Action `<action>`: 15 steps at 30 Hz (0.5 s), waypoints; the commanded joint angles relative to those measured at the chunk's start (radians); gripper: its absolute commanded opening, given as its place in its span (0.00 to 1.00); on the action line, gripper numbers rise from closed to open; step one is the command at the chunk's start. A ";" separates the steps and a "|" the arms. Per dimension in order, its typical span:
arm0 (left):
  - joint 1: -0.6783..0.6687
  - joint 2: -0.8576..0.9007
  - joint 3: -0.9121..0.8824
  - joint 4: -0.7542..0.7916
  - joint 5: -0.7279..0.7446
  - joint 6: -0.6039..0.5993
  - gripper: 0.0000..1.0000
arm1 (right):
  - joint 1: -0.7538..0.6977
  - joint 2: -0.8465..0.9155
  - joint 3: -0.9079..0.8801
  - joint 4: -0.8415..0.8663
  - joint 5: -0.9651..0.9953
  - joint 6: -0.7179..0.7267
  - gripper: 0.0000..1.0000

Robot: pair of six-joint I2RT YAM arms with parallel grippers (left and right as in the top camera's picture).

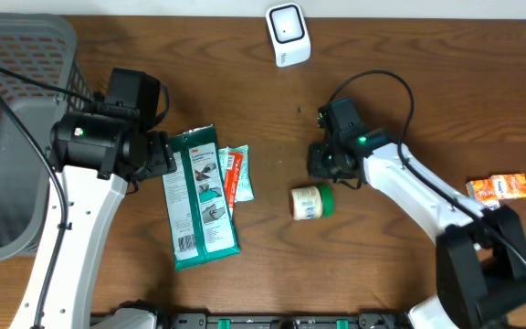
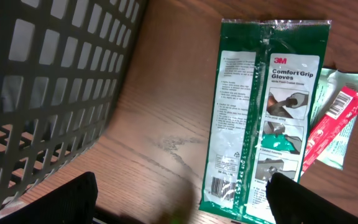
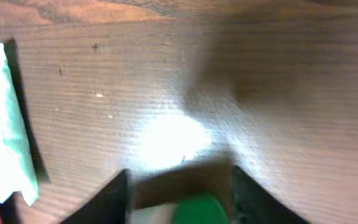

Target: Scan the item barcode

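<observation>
The jar (image 1: 310,202) lies on its side near the middle of the bench (image 1: 400,55), its green lid (image 3: 197,208) turned toward the right edge. The right end effector (image 3: 179,193) is at that lid. In the right wrist view its two fingers (image 3: 114,202) stand either side of the lid, but the picture is blurred and I cannot tell whether they press on it or stand just off it.

The white scanner (image 1: 287,35) stands at the far edge, well apart from the jar, with bare wood between them.

Left of the jar lies a red and pale green packet (image 1: 236,174), partly tucked under a long green glove package (image 2: 263,118) that lies flat, label up. The left end effector (image 1: 163,155) hovers just beside that package on its left-edge side, fingers wide apart with nothing between them.

A grey mesh basket (image 1: 16,110) fills the far left corner, close behind the left arm. An orange packet (image 1: 499,187) lies at the right edge, beside the right arm's base.
</observation>
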 commanded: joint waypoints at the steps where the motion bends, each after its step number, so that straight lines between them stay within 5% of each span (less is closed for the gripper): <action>1: 0.002 0.000 0.003 -0.003 -0.013 0.005 0.88 | 0.022 -0.087 0.029 -0.018 0.095 -0.032 0.45; 4: 0.002 0.000 0.003 -0.003 -0.013 0.005 0.88 | 0.034 -0.105 0.029 -0.066 0.096 0.016 0.96; 8: 0.002 0.000 0.003 -0.003 -0.013 0.005 0.88 | 0.036 -0.104 0.014 -0.141 0.018 0.195 0.99; 15: 0.002 0.000 0.003 -0.003 -0.013 0.005 0.88 | 0.052 -0.104 0.001 -0.139 -0.094 0.197 0.99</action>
